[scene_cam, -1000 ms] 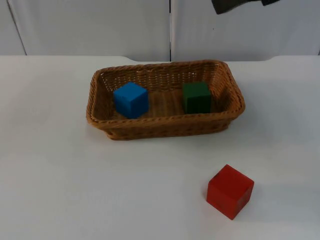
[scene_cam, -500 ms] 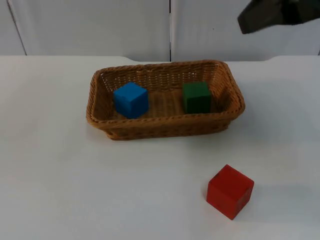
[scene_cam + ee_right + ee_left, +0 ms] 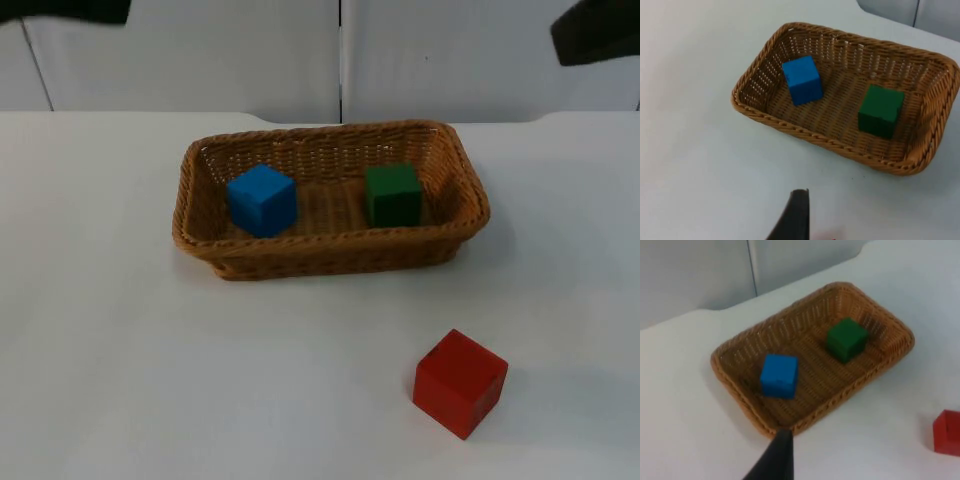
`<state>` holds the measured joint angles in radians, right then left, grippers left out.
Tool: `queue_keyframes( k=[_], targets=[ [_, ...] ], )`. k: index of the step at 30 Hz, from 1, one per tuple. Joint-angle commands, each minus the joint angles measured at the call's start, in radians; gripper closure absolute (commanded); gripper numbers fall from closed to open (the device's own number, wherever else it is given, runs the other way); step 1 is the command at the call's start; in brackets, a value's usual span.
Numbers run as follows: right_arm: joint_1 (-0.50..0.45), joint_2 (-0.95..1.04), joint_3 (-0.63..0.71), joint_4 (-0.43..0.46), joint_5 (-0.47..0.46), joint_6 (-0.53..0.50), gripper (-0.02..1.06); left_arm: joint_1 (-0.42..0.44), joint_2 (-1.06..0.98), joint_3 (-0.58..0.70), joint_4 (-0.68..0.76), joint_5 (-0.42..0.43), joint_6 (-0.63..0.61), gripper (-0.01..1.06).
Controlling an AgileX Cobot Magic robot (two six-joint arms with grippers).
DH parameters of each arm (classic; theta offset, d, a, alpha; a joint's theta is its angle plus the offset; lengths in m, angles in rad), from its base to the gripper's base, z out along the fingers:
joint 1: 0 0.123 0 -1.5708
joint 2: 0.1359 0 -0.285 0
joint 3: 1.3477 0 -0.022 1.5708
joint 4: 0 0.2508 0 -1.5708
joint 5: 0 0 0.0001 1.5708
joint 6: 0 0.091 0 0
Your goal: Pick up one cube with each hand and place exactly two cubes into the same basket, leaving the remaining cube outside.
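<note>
A woven brown basket (image 3: 330, 250) stands at the table's middle. Inside it rest a blue cube (image 3: 262, 199) toward the left end and a green cube (image 3: 392, 194) toward the right end, apart from each other. A red cube (image 3: 460, 382) lies on the bare table in front of the basket, to its right. My left gripper (image 3: 70, 10) is held high at the far left corner, well away from the basket. My right gripper (image 3: 595, 30) hangs high at the far right corner. In the left wrist view I see the basket (image 3: 740, 395), blue cube (image 3: 779, 376), green cube (image 3: 846, 339) and red cube (image 3: 947, 432).
The white table (image 3: 150, 380) ends at a grey partition wall (image 3: 200, 50) behind the basket. In the right wrist view the basket (image 3: 790, 127) holds the blue cube (image 3: 802, 80) and green cube (image 3: 881, 110).
The right arm has drawn back to the right, toward the far right corner. The left arm has come into sight at the far left corner. The cubes and basket have not moved.
</note>
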<state>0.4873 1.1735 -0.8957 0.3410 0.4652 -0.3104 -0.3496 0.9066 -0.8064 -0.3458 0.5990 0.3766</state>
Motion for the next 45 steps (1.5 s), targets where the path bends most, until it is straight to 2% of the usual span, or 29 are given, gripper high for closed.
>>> queue_keyframes(
  k=[1,6,13,20,23,29,34,39,45],
  targets=[
    [0.003,-0.047,0.022,0.003,-0.007,-0.004,0.23,0.001,-0.06,0.054,-0.013,-0.022,0.004,0.0],
    [0.003,-0.16,0.073,0.003,0.015,-0.004,0.23,0.001,-0.224,0.138,-0.013,0.007,0.004,0.0],
    [0.003,-0.276,0.125,0.003,0.048,-0.004,0.23,0.001,-0.368,0.155,-0.013,0.076,-0.019,0.0],
    [0.003,-0.442,0.214,-0.002,0.099,-0.012,0.23,0.001,-0.517,0.155,-0.009,0.204,-0.026,0.0],
    [0.003,-0.529,0.256,-0.004,0.125,-0.012,0.23,0.001,-0.579,0.155,0.026,0.247,-0.032,0.0],
    [0.003,-0.667,0.312,-0.01,0.149,-0.012,0.23,0.001,-0.656,0.155,0.149,0.316,-0.162,0.0],
    [0.003,-0.756,0.334,-0.024,0.17,0.007,0.23,0.001,-0.717,0.155,0.206,0.396,-0.204,0.0],
    [0.003,-0.832,0.334,-0.025,0.232,0.007,0.23,0.001,-0.788,0.161,0.208,0.421,-0.217,0.0],
    [0.003,-0.924,0.334,-0.033,0.302,0.007,0.23,0.001,-0.907,0.278,0.201,0.42,-0.241,0.0]
  ],
)
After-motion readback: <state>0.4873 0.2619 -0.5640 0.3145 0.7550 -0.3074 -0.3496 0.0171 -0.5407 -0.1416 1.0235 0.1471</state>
